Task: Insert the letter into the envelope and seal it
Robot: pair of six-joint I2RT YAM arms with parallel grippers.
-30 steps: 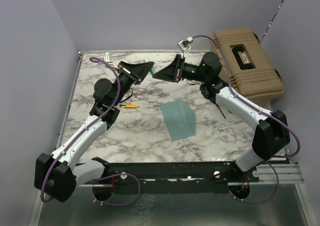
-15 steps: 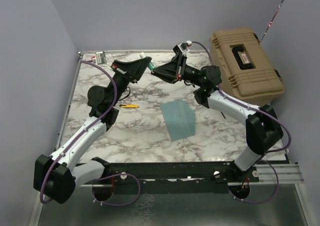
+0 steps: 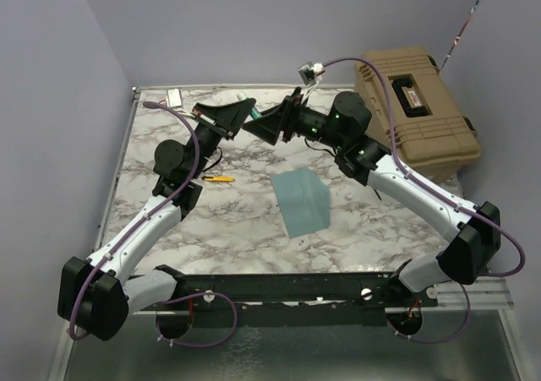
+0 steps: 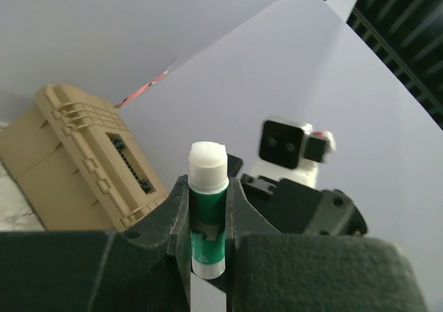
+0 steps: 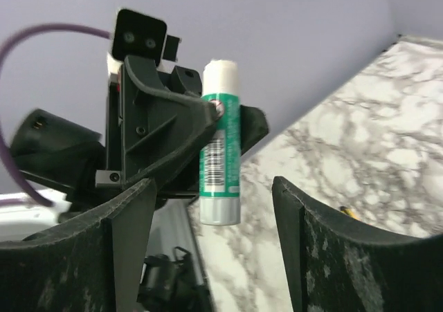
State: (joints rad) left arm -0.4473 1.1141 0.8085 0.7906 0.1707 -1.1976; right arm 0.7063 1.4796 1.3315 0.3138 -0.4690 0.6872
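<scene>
Top view. Both arms were raised over the far half of the marble table [image 3: 211, 225], their tips facing each other. The left gripper [image 3: 245, 111] pointed right with a glue stick [image 3: 243, 100] at its tip. The right gripper [image 3: 260, 127] pointed left, just beside it; whether the two touched, I could not tell. The envelope [image 3: 302, 201] lay flat mid-table, nearer than both grippers and apart from them. A small yellow item [image 3: 218, 178] lay by the left arm's forearm. A tan case [image 3: 414, 115] sat at the far right.

Left wrist view. The left gripper [image 4: 208, 187] pinched the glue stick [image 4: 208, 212] upright between its dark fingers [image 4: 173, 212]. The stick's body was green and its white top stood above the jaws. The case [image 4: 76, 167] showed behind on the left.

Right wrist view. The right gripper [image 5: 213, 186] had its jaws spread wide with the glue stick's lower end between the fingers [image 5: 131, 236]. The glue stick [image 5: 220, 153] stood partly in the gap, clamped in the left gripper [image 5: 187, 132]. The table [image 5: 374, 125] and the yellow item [image 5: 348, 213] showed at the right.
</scene>
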